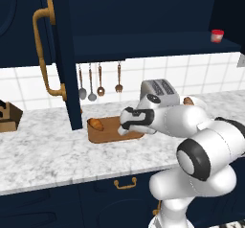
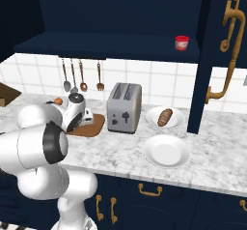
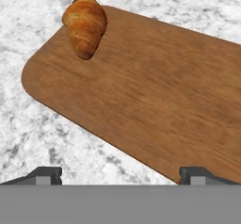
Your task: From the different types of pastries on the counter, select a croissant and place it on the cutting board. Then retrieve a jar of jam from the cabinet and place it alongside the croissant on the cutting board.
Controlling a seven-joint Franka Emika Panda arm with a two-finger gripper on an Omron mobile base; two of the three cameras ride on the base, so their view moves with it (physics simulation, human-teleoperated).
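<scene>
- On the cutting board [image 3: 155, 105], far-left corner: croissant [image 3: 84, 26], overhanging the edge slightly.
- Gripper [image 3: 120, 175] above the board's near edge, jaws spread wide, nothing between them.
- High right, open cabinet shelf [image 1: 158, 47]: jar of jam [image 1: 217, 36]. Likely light, rigid, smooth-sided; best pinched across the paler body, under the red lid.

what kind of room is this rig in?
A kitchen, rendered rather than real: marbled counter over navy drawers, a toaster by the tiled wall, utensils hanging under the navy cabinet, and a croissant on a cutting board.
</scene>
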